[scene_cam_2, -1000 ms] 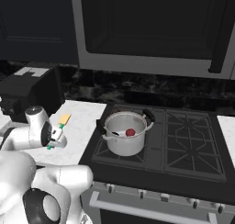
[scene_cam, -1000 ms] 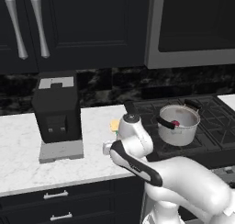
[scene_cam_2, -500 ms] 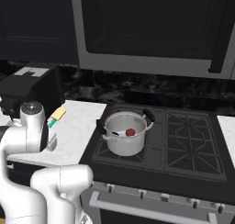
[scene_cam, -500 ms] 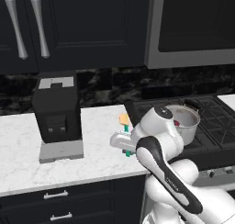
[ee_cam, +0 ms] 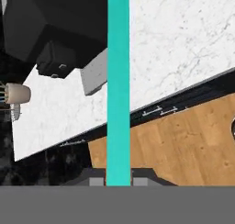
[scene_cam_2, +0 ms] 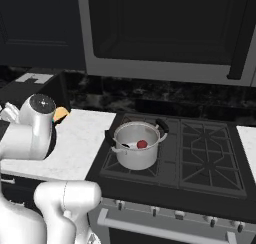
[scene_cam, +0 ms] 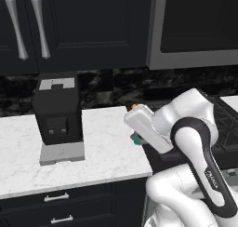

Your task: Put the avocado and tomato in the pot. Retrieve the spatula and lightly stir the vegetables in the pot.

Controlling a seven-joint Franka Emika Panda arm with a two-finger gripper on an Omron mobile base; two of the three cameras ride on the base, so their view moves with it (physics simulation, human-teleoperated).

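Only writing is on robot's black forearm, too small to read. Gripper (ee_cam: 118, 181) pinches spatula (ee_cam: 118, 81) by teal handle, held above the white marble counter (scene_cam: 100, 149), yellow head (scene_cam_2: 60, 113) just past wrist. Tomato (scene_cam_2: 142, 144) sits in pot (scene_cam_2: 137, 148) on stove (scene_cam_2: 200, 158). Black coffee machine (scene_cam: 56, 112) on counter left; arm blocks pot in left base view.

Arm swung up over counter's right edge (scene_cam: 116, 168); spatula (ee_cam: 118, 81) still off counter, clamped in gripper (ee_cam: 118, 178), handle now upright.
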